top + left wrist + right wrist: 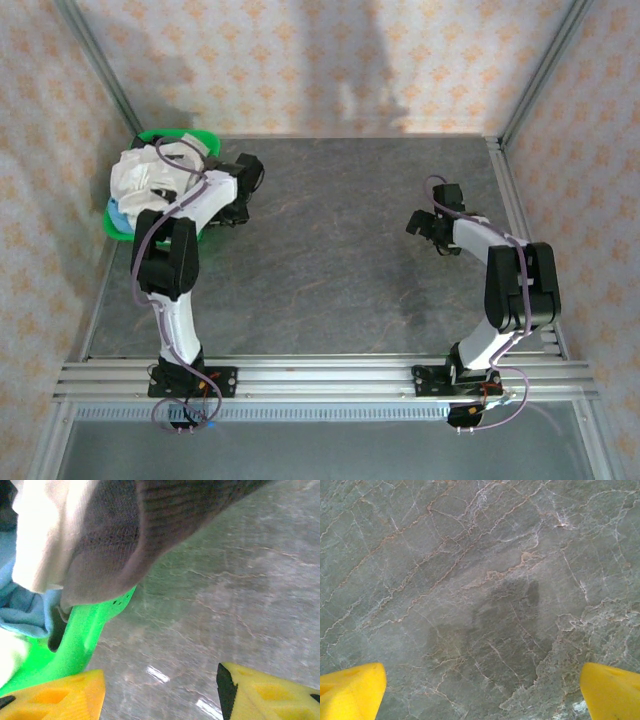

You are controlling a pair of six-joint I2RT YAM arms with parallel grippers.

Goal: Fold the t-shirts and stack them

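Standing apart, the fingers [55,695] of the left gripper [160,700] pinch nothing; bare table [225,605] shows in the gap between them. The left-hand finger lies just beside the rim of the green basket [85,635]. Above the fingers, cloth hangs over that rim: a white fold [45,530], a darker shadowed fold [130,530] next to it, and a light blue fold [20,605] lower down inside the basket. No finger touches the cloth.

The fingers [350,692] of the right gripper [480,695] are spread wide, with nothing between them. Below them lies only the veined grey table surface with the gripper's shadow on it.

From the overhead view, the t-shirts [150,175] sit heaped in the basket [175,135] at the far left corner of the table, the white one on top and a strip of light blue at the near edge. The left arm reaches to the right-hand side of the basket. The right gripper [425,225] hangs over the right half of the table, well apart from the basket.
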